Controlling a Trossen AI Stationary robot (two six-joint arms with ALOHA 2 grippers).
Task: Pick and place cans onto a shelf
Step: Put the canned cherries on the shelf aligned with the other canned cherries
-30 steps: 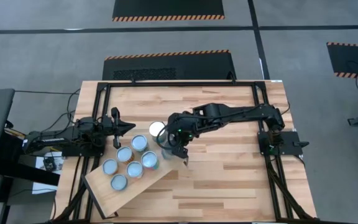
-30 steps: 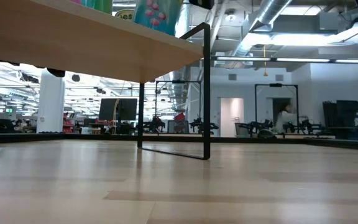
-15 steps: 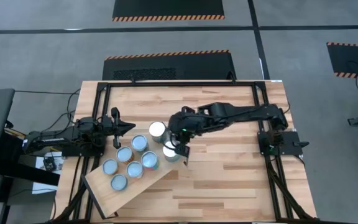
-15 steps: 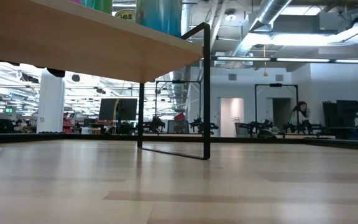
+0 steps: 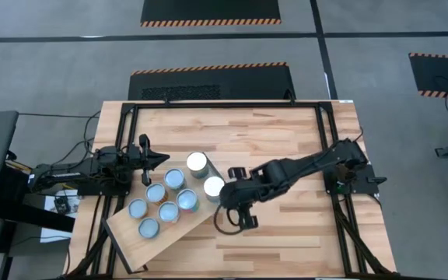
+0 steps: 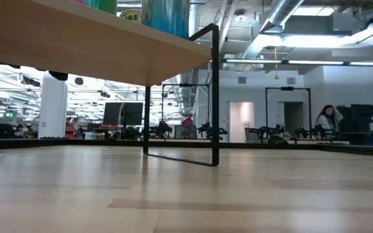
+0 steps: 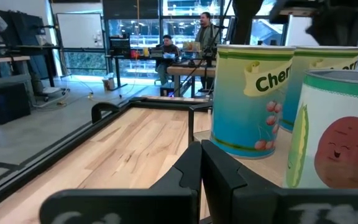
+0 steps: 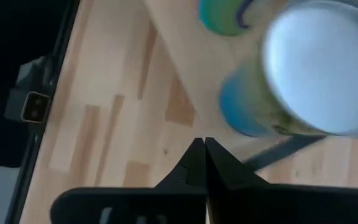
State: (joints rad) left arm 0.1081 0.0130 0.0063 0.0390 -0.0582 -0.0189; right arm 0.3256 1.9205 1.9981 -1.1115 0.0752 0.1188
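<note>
Cans: eight stand on the shelf (image 5: pixel 123 225); the last-placed can (image 5: pixel 214 187) sits at the shelf's end by the table's middle.
Right gripper (image 5: pixel 249 219): fingers pressed together, empty, just beside that can.
Risk: the arm's sweep could likely clip the edge can and topple it.
Left gripper (image 5: pixel 148 158): fingers together, empty, parked at the table's left edge.

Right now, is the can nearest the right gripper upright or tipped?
Upright. The high view shows the can's round white top face-on at the shelf's end; the right gripper, shut, is apart from it.
</note>
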